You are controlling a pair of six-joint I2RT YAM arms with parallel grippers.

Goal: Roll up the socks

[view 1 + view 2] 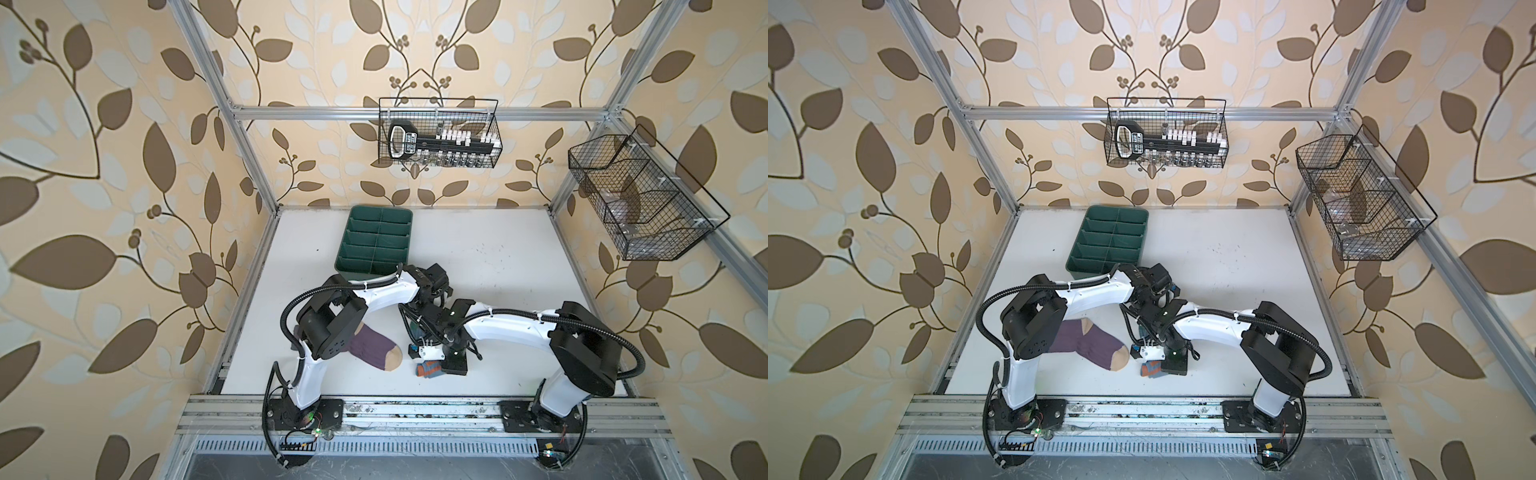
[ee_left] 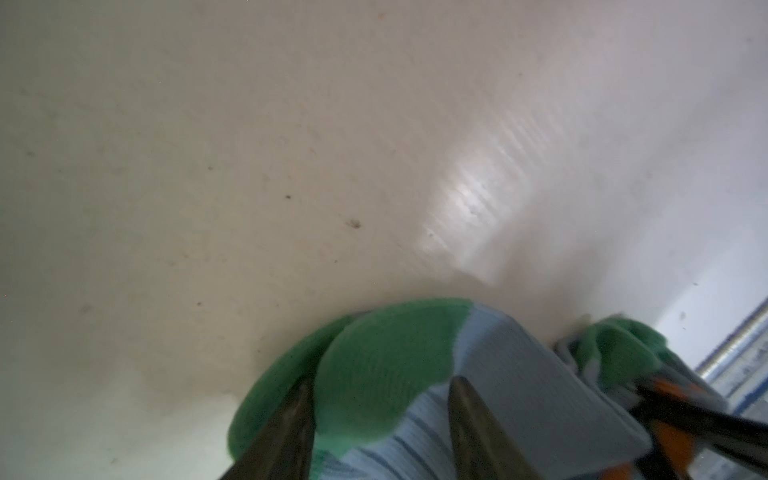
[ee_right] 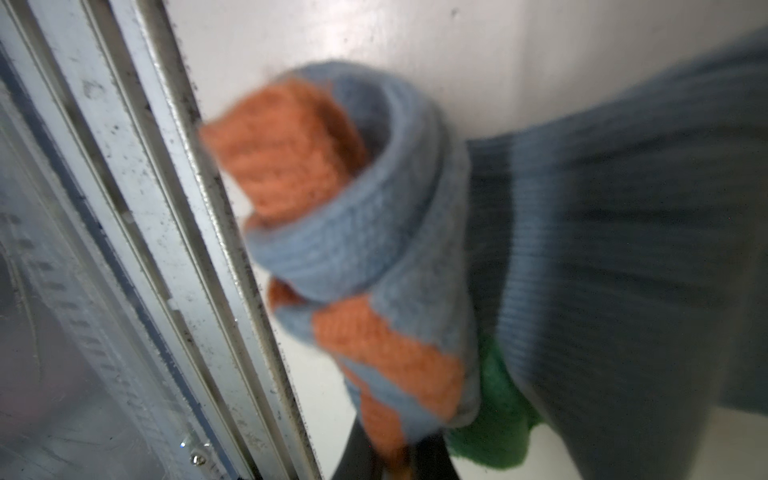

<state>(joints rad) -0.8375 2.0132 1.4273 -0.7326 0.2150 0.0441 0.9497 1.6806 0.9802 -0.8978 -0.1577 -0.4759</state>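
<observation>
The grey-blue sock (image 2: 519,374) lies stretched on the white table between my two grippers. Its green toe (image 2: 374,361) sits between the parted fingers of my left gripper (image 2: 382,380), which press down on the fabric without pinching it. The orange-cuffed end is wound into a roll (image 3: 353,216), and my right gripper (image 3: 399,457) is shut on the roll's tail, close to the table's front edge. In both top views the roll (image 1: 428,369) (image 1: 1152,369) shows under the right wrist. The purple sock (image 1: 374,347) (image 1: 1096,343) with a tan toe lies flat at the front left, partly under the left arm.
A green divided tray (image 1: 376,243) (image 1: 1106,241) stands behind the arms. The metal front rail (image 3: 166,249) runs just beside the roll. Two wire baskets (image 1: 440,133) (image 1: 636,199) hang on the frame above the table.
</observation>
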